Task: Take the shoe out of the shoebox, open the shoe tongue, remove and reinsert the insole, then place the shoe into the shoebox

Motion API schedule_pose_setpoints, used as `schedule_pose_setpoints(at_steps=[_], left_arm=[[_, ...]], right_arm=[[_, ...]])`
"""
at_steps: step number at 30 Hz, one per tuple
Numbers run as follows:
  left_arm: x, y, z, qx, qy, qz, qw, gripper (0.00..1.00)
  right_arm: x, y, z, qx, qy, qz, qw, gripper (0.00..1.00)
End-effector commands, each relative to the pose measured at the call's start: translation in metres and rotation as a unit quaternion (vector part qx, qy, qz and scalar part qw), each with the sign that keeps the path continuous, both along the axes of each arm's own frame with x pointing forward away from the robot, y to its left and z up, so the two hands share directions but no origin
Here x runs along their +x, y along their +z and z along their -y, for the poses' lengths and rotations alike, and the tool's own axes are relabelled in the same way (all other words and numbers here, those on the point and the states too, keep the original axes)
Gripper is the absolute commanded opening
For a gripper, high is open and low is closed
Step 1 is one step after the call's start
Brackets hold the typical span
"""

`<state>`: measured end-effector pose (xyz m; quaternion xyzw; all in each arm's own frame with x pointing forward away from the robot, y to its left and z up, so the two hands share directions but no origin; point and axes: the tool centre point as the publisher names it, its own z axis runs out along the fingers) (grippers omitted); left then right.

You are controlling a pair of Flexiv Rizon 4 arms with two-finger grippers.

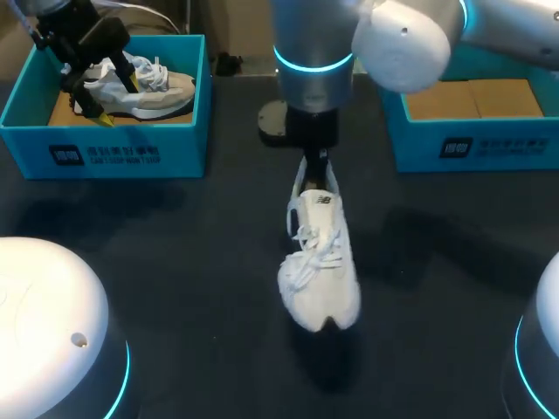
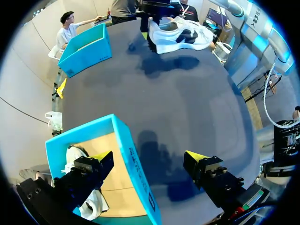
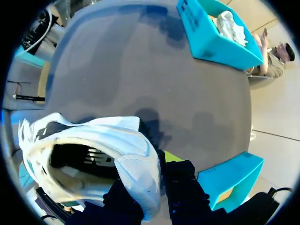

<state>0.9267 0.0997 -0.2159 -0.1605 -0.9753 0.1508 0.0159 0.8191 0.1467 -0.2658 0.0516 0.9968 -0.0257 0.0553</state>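
Note:
A white laced shoe (image 1: 320,262) hangs about level over the middle of the dark table. My right gripper (image 1: 316,168) is shut on its heel collar. In the right wrist view the shoe (image 3: 93,140) shows its dark opening, with the gripper (image 3: 157,161) pinching the heel edge. My left gripper (image 1: 113,98) stands open over the left blue shoebox (image 1: 105,144), which holds a second white shoe (image 1: 153,87). In the left wrist view the open gripper (image 2: 149,161) straddles the box wall (image 2: 136,164), with that shoe (image 2: 89,206) under one finger.
A second blue shoebox (image 1: 472,144) with a bare cardboard floor stands at the back right. It also appears ahead in the left wrist view as the far shoebox (image 2: 86,49). The right arm's wrist is above the hanging shoe.

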Motion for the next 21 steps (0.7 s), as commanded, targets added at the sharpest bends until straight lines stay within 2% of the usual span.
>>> schedule_pose_setpoints(at_steps=[1,8,10,12,21], left_arm=[[-0.001,0.000,0.000,0.001,0.000,0.000,1.000,1.00],[-0.001,0.000,0.000,0.001,0.000,0.000,1.000,1.00],[-0.001,0.000,0.000,0.001,0.000,0.000,1.000,1.00],[-0.001,0.000,0.000,0.001,0.000,0.000,1.000,1.00],[-0.001,0.000,0.000,0.001,0.000,0.000,1.000,1.00]], right_arm=[[0.007,0.037,0.037,-0.016,-0.010,0.012,1.000,0.00],[0.036,0.088,0.088,-0.048,-0.014,0.041,0.998,0.00],[0.045,0.103,0.101,-0.038,-0.002,0.049,0.998,0.00],[0.050,0.117,0.113,-0.023,-0.009,0.075,0.997,0.00],[0.050,0.117,0.113,-0.023,-0.009,0.075,0.997,0.00]])
